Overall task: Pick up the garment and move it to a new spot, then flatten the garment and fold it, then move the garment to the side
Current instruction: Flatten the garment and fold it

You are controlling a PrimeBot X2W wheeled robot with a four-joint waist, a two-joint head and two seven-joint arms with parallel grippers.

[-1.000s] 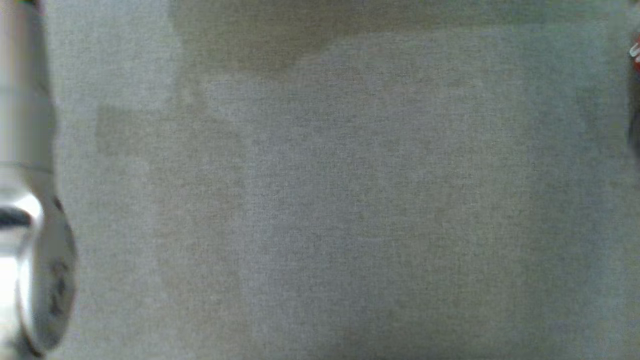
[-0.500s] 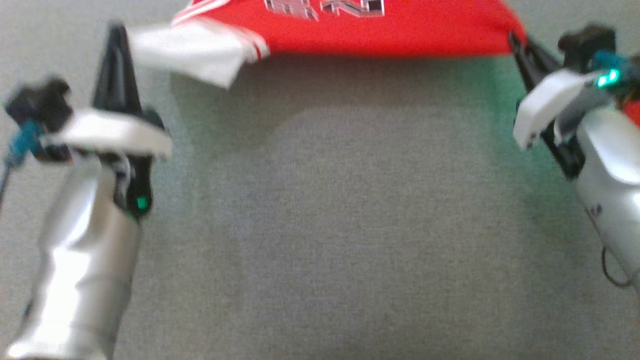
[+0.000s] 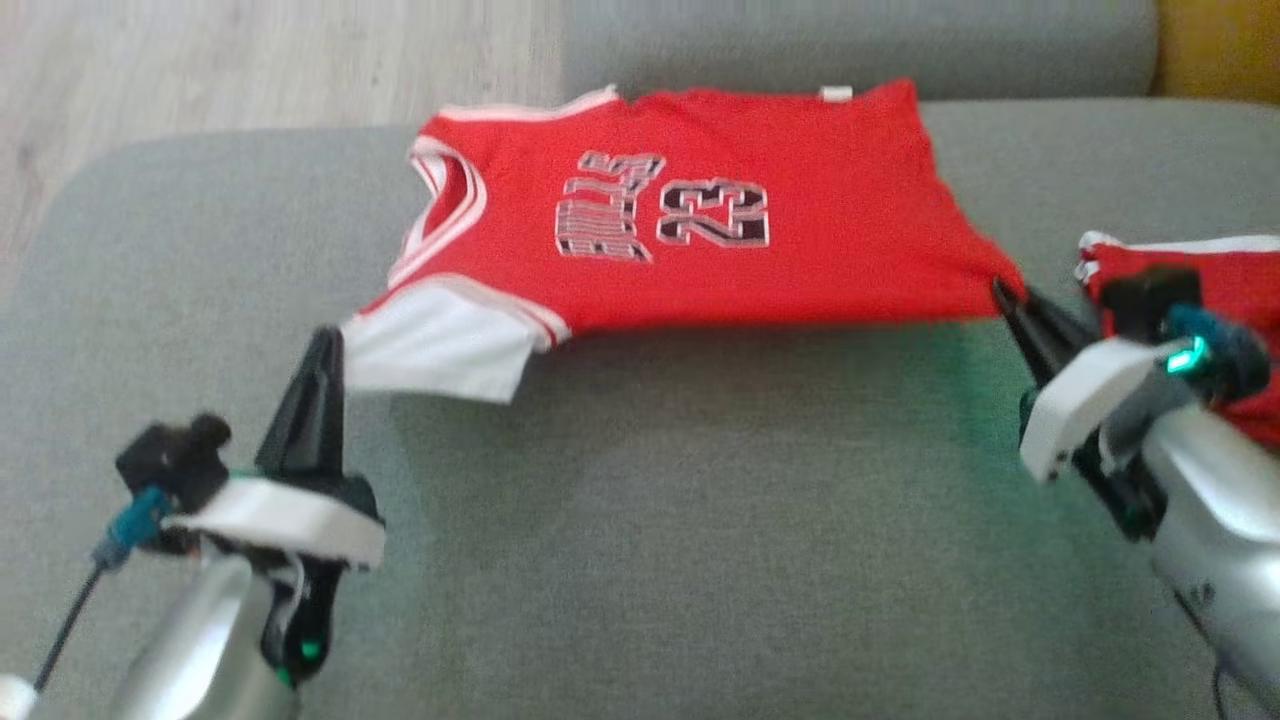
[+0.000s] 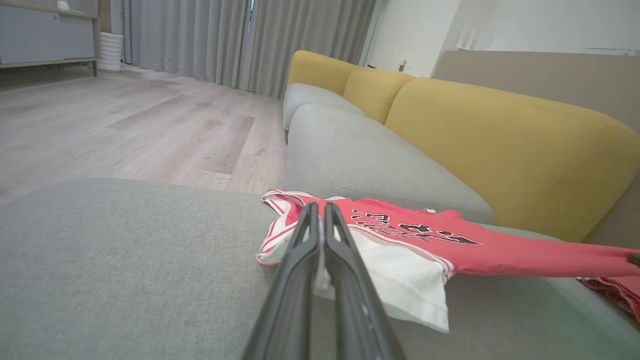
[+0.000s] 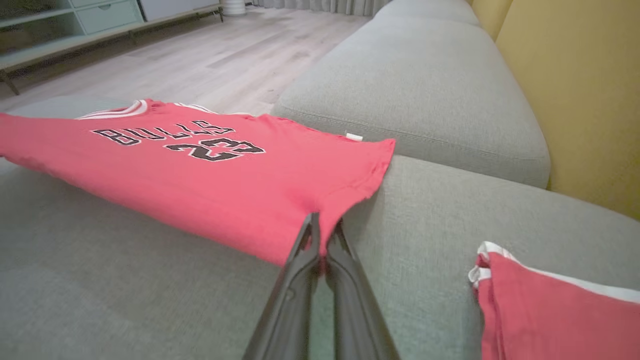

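The garment (image 3: 700, 270) is a red jersey with white trim and the number 23, spread over the grey cushion (image 3: 700, 520). Its near edge is lifted off the cushion and stretched between my two grippers. My left gripper (image 3: 328, 340) is shut on the white sleeve at the jersey's near left corner. The left wrist view shows that gripper (image 4: 318, 207) pinching the white cloth of the garment (image 4: 450, 250). My right gripper (image 3: 1003, 292) is shut on the red hem corner at the near right. In the right wrist view the right gripper (image 5: 325, 222) clamps the garment (image 5: 200, 180) at its edge.
A second red cloth with white trim (image 3: 1230, 290) lies on the cushion behind my right gripper and also appears low right as red cloth (image 5: 550, 310). A further grey seat (image 5: 425, 90) and a yellow sofa back (image 4: 500, 135) lie beyond the jersey. Wooden floor (image 3: 250, 60) borders the cushion's left.
The head camera has tilted up: from bare grey cushion to the whole jersey with both grippers. Both grips on the jersey look the same as half a second ago.
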